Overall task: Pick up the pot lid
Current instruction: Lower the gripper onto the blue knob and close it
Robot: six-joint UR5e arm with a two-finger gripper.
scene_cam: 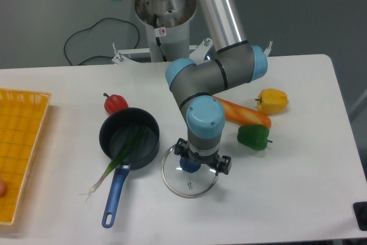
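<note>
The glass pot lid with a metal rim lies on the table, its blue knob facing up. My gripper is over the lid's upper right part, open, with its two fingertips wide apart. One fingertip appears up and left of the knob, the other near the rim's right side. The gripper body hides part of the lid's far edge. Whether the fingers touch the lid, I cannot tell.
Left of the lid is a black pot with a blue handle and a green leek inside. A red item sits behind it. Right are a green pepper, an orange carrot and a yellow pepper. An orange crate stands far left.
</note>
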